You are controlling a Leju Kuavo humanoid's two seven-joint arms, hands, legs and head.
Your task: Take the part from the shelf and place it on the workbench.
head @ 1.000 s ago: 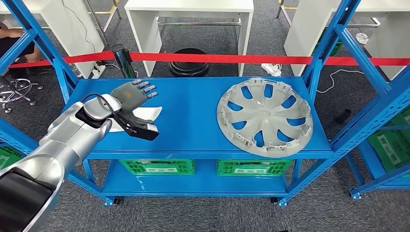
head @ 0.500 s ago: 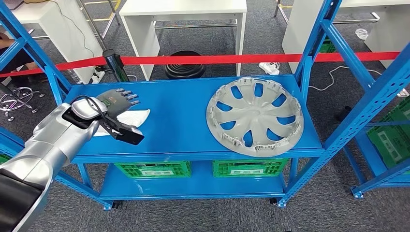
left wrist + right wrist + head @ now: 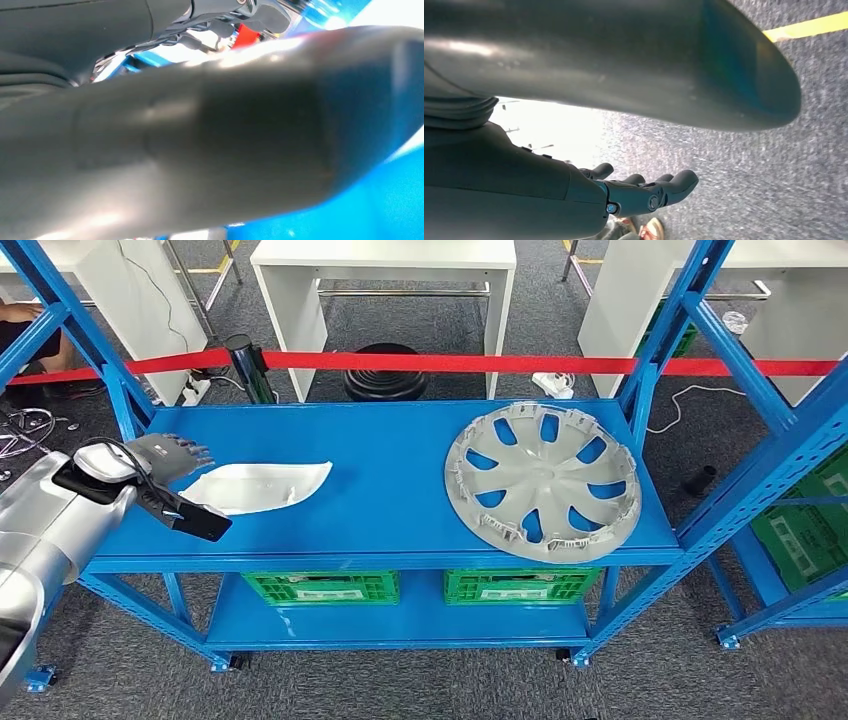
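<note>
Head view: left hand (image 3: 172, 454), fingers spread and holding nothing, hovers at the white part's (image 3: 255, 487) near end on the shelf (image 3: 390, 480). Right hand (image 3: 644, 192) hangs open over carpet. Part looks light, thin, stiff, probably slick; pinch its near edge. Hubcap (image 3: 542, 479) lies well apart.

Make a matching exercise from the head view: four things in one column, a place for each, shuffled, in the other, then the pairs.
Things:
1. wheel cover
2. white part
3. green crates
4. red barrier tape

Places:
A. on the lower shelf
B. stretched behind the shelf
C. right side of the top shelf
D. left side of the top shelf, beside the left hand

Pairs: 1-C, 2-D, 3-A, 4-B
</note>
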